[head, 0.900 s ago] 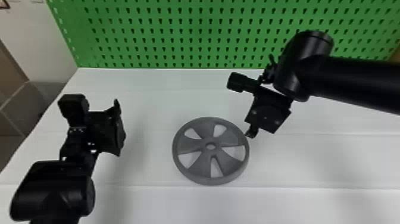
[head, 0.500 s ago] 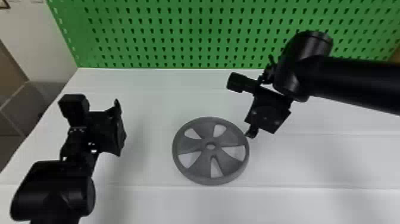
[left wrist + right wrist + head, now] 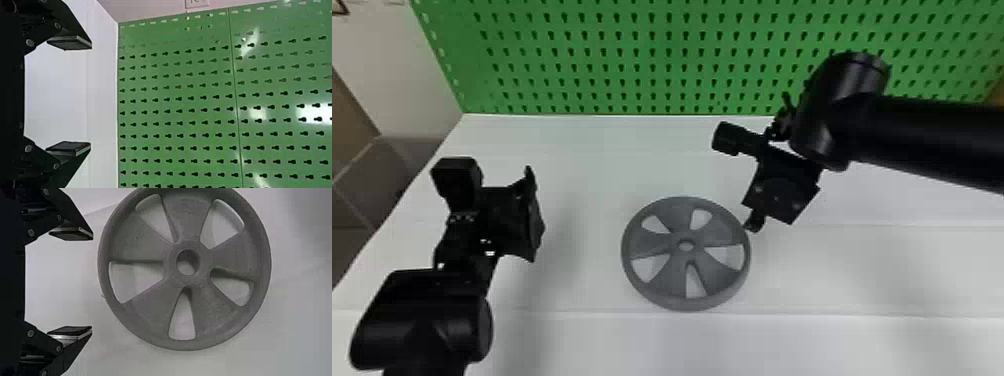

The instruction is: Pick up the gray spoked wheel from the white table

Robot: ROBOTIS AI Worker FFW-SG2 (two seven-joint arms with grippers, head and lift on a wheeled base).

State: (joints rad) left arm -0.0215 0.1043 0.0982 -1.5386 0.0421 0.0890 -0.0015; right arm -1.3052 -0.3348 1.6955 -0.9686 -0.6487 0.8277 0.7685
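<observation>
The pick is sitting at its lining-up step, the grasp yet to be made. The gray spoked wheel (image 3: pixel 682 257) is lying flat on the white table (image 3: pixel 572 150), near the middle of the scene, with the green pegboard (image 3: pixel 657 60) standing on the far side. The right gripper (image 3: pixel 91 283) is hanging at the wheel's far right edge, its two fingers standing wide with nothing held; the wheel is showing just beyond the fingertips rather than between them. One finger is appearing right by the rim, though whether it is touching I cannot tell. Over on the left, well apart from the wheel, the left gripper (image 3: pixel 89 95) is holding nothing and spreading its fingers wide too. The wheel is looking broader than the right gripper's spread, so the next move is probably calling for a bite on part of it: advancing until one finger is going through an opening and the other is sitting outside the rim, then closing and lifting. Closing from here would likely be missing the wheel, and a finger landing on a spoke could be pushing it away.
</observation>
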